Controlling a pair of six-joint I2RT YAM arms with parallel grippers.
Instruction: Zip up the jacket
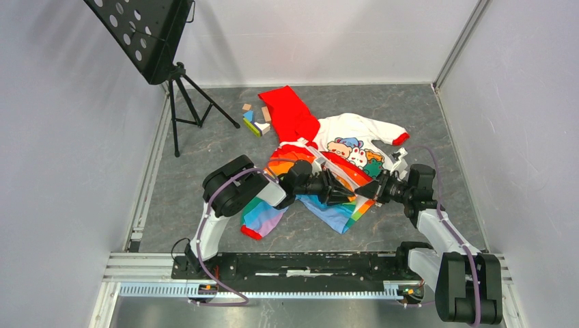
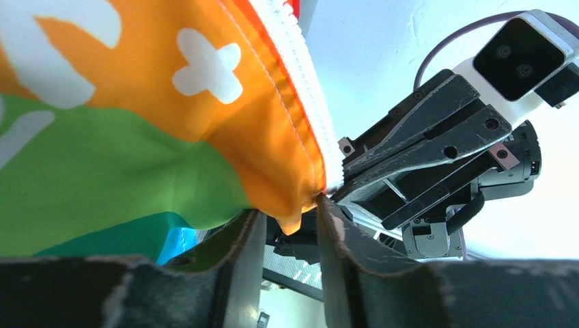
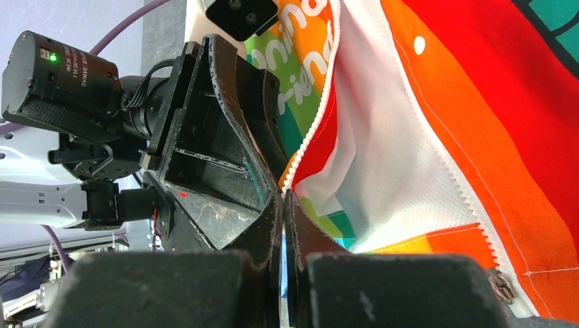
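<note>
The grey, marbled worktop (image 1: 423,123) carries a small jacket (image 1: 355,133) lying crumpled near its middle, with its red hood toward the far wall and its rainbow-striped front toward the near edge. Just left of the hood lies a small cluster of coloured blocks (image 1: 255,119). Further left, the 3 legs of a black music stand (image 1: 183,96) rest on the worktop by the left wall.
</note>
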